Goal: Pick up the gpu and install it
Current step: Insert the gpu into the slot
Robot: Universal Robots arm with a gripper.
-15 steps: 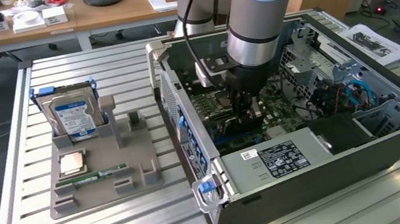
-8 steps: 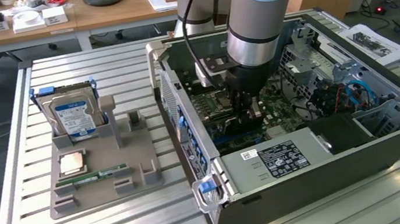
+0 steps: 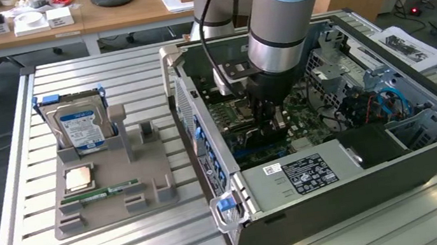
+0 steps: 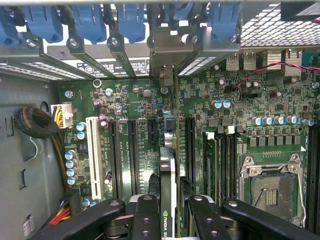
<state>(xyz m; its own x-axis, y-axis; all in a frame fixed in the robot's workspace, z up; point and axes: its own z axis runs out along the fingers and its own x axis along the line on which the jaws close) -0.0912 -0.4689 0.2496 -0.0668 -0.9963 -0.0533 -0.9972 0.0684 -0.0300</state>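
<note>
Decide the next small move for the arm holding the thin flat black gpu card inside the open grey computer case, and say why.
Probably a short, straight press down toward the green motherboard. The gripper is shut on the thin flat black gpu card, held edge-on between long black expansion slots, its silvery bracket at the case's rear openings; full seating cannot be seen.

Upright hard drive [image 3: 83,130], flat memory stick [image 3: 110,192], grey holder [image 3: 107,210]
</note>
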